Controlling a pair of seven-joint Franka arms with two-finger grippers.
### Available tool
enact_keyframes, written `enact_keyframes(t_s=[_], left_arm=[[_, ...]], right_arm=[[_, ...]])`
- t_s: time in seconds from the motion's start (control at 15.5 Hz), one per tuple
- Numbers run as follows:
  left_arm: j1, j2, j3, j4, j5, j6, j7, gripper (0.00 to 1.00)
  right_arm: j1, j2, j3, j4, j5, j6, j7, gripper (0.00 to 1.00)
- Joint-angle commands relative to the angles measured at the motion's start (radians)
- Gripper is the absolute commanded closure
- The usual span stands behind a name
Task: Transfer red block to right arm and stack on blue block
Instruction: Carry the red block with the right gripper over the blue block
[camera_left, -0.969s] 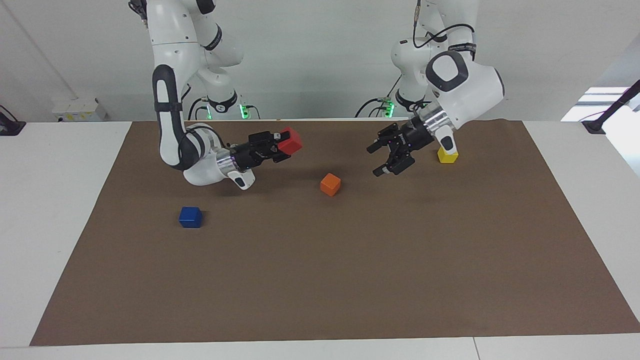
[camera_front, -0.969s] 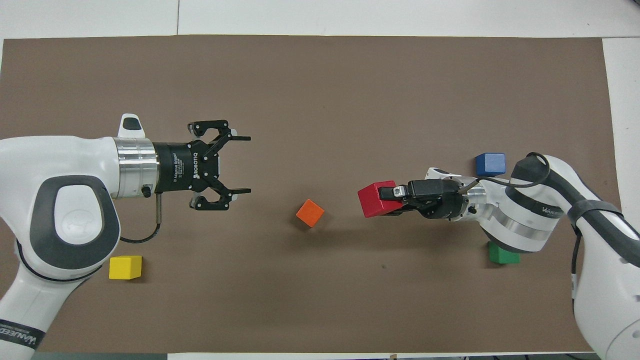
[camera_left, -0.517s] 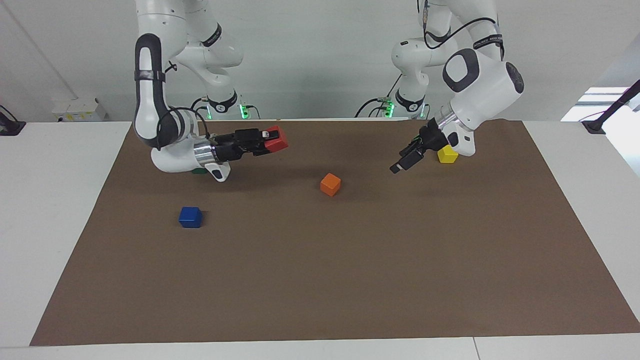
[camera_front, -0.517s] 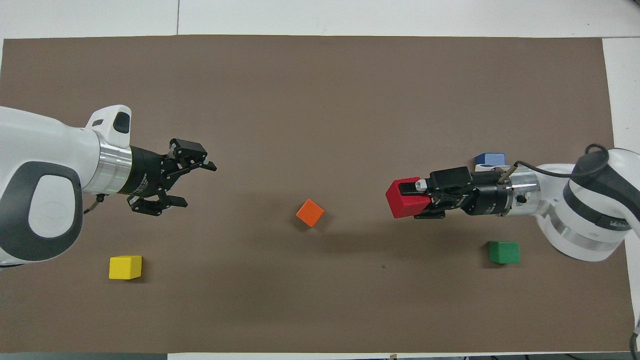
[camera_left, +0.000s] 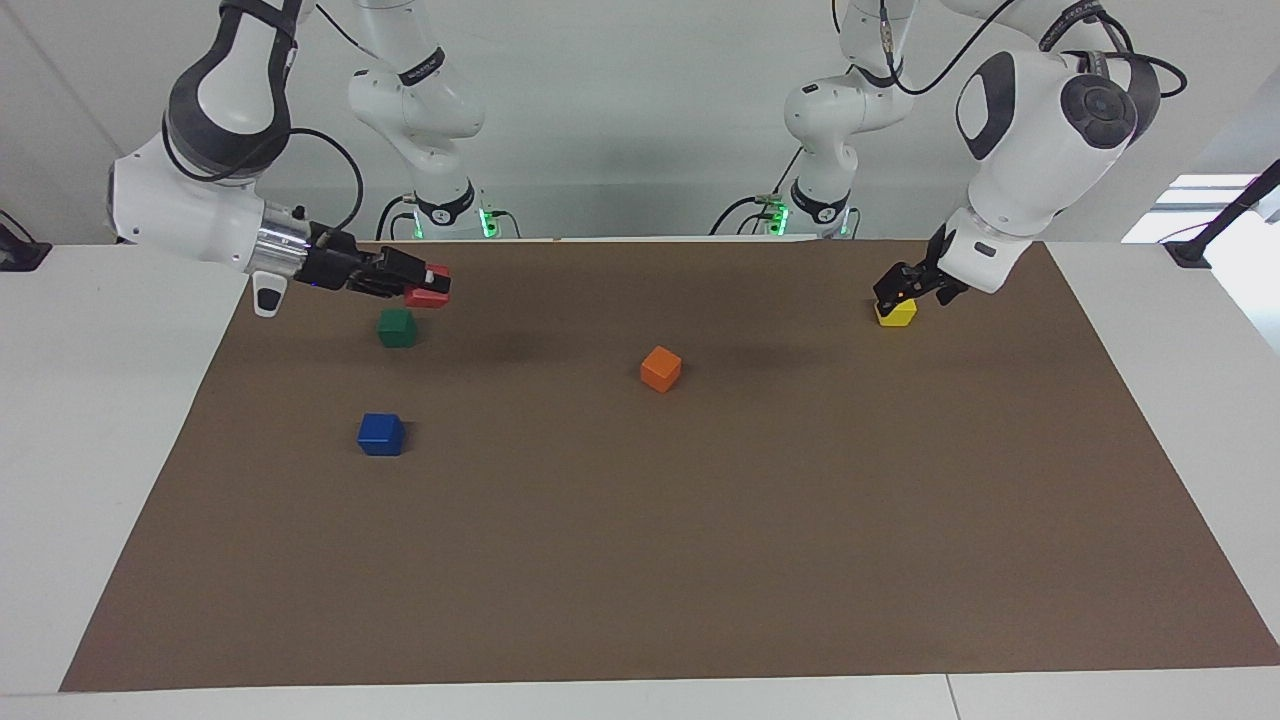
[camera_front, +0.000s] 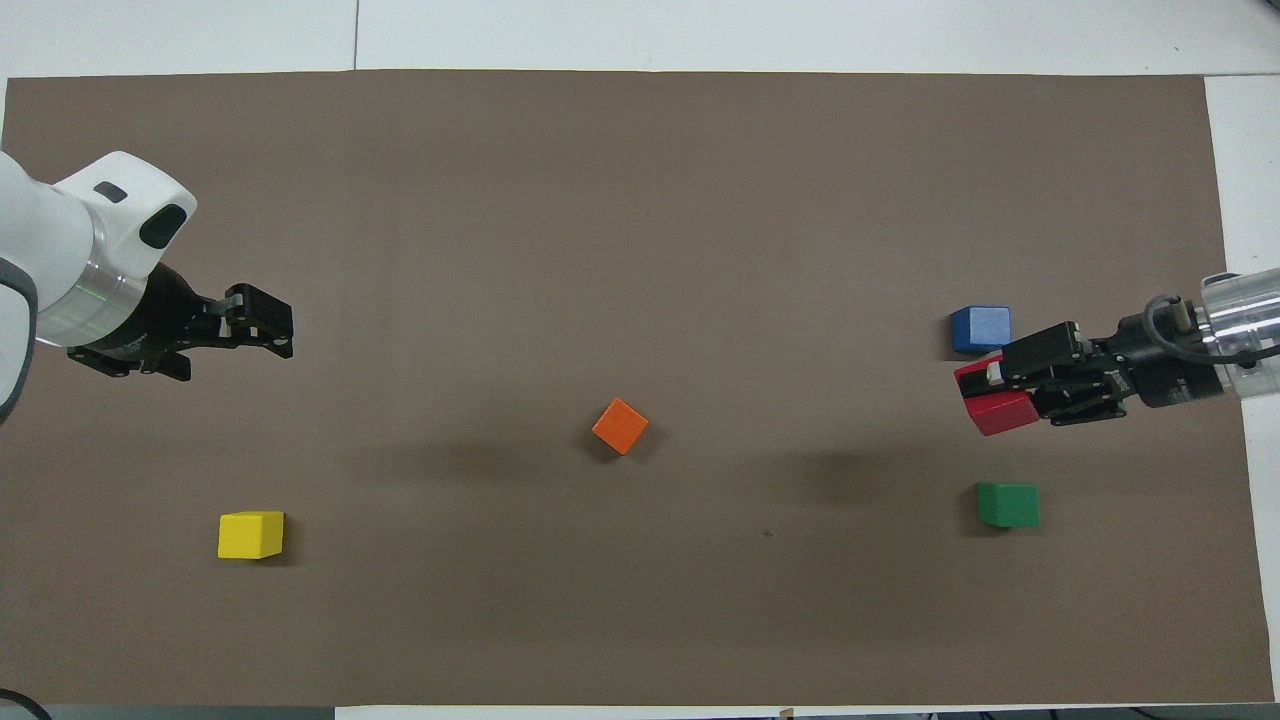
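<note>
While the left pincer (camera_front: 270, 335) waits at its own end of the table (camera_front: 640, 200), it stands open and empty. In the facing view it hangs just over the yellow block (camera_left: 896, 313), and no contact between them can be confirmed. The orange block (camera_front: 620, 425) lies mid-table, well apart from both pincers, and plays no part in the task.

At the right arm's end, the right pincer (camera_front: 985, 385) is clamped on the red block (camera_front: 995, 410) and holds it in the air with the fingers slanting downward. The transfer therefore appears complete and the stacking step remains. The blue block (camera_front: 980, 328) rests on the table below and slightly to one side of this pincer's tip. The green block (camera_front: 1008, 504) lies below it on the side toward the robots.

Hazards, as judged from this position:
- The red block sits tilted at the fingertips. A shallow hold may let it rotate or slip during the descent.
- A slanted approach may drive a finger into the blue block and push it away.
- Release with poor alignment may let the red block tip off.
- The green block lies near. A descent over it stacks on the wrong cube.
</note>
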Motion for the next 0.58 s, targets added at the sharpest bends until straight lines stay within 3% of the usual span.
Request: enact_keyframes(t_s=[0.0,0.26,0.52], left_arm=[[0.002,-0.006,0.000,0.085,0.045,-0.137,0.021,0.00],[0.008,-0.006,0.008,0.168,0.040,-0.185,0.081,0.00],[0.031,-0.014,0.015,0.137,0.032,-0.092,0.092,0.00]], right_arm=[[0.021,0.087,0.016,0.138,-0.229,0.071,0.044,1.00],[0.091,0.104,0.017,0.126,-0.523,0.276,0.036,1.00],[0.104,0.124,0.016,0.111,-0.619,0.378,-0.011,1.00]])
